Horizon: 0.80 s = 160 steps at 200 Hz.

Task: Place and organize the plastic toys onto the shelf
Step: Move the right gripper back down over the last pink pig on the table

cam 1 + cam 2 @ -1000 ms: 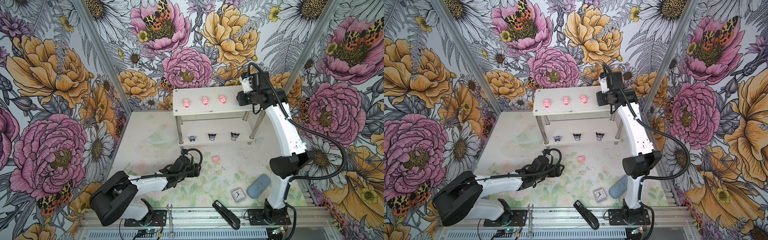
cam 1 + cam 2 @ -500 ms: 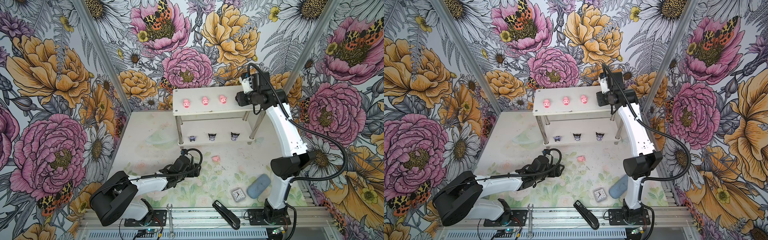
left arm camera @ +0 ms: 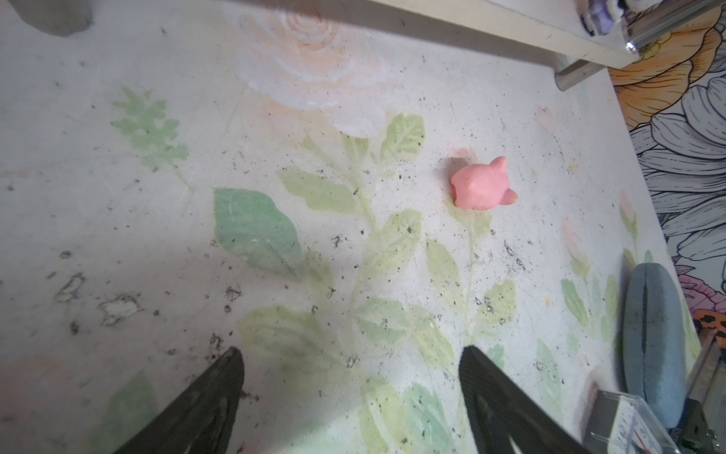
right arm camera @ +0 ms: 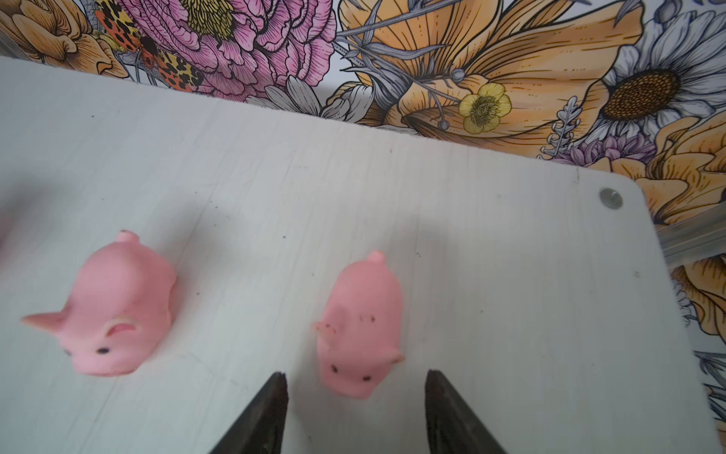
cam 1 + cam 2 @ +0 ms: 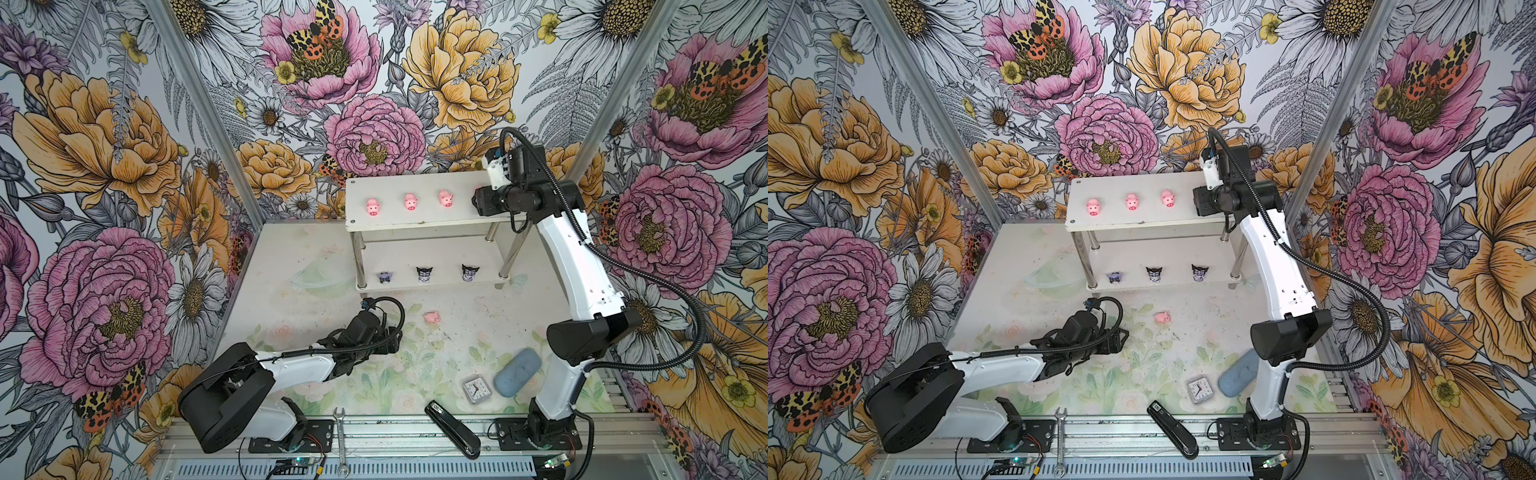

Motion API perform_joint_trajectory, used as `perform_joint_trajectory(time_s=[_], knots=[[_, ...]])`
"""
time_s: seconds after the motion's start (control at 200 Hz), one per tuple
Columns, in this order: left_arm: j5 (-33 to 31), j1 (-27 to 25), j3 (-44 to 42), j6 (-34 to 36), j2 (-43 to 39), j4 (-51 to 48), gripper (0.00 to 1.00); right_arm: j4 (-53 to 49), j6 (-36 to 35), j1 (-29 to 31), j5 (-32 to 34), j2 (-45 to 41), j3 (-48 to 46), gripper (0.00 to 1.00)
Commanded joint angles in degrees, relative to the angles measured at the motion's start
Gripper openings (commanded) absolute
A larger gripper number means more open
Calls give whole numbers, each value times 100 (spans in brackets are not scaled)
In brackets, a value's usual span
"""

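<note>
On the top tier of the white shelf three pink pigs stand in a row in both top views; a fourth pig shows only in the right wrist view, standing on the same tier near its right end, between the fingertips of the right gripper; those jaws are parted, a gap on each side, nothing gripped; on the lower tier three black-eared figurines sit in a row; one loose pig lies on the table in front of the shelf; the left gripper hangs low near it, apart, spread wide, empty; near the front edge lie a small clock, a blue-grey case and a black stapler.
</note>
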Motion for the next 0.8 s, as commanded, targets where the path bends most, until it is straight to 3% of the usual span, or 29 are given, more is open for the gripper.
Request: perform_joint_trajectory(time_s=[0.0, 0.275, 0.49, 0.651, 0.796], knots=[[73, 8, 30, -10, -188, 124, 88, -12, 132, -1, -91, -190, -34, 59], [-22, 6, 6, 25, -372, 25, 88, 105, 290, -2, -119, -331, -312, 58], [-93, 13, 40, 113, -487, -40, 88, 843, 630, 184, 4, -1712, -1717, 59], [-118, 18, 50, 131, -548, -85, 88, 1135, 742, 978, 1001, -3026, -2950, 60], [-240, 35, 41, 170, -728, -230, 88, 1460, 1137, 2015, 1297, -4229, -4538, 57]])
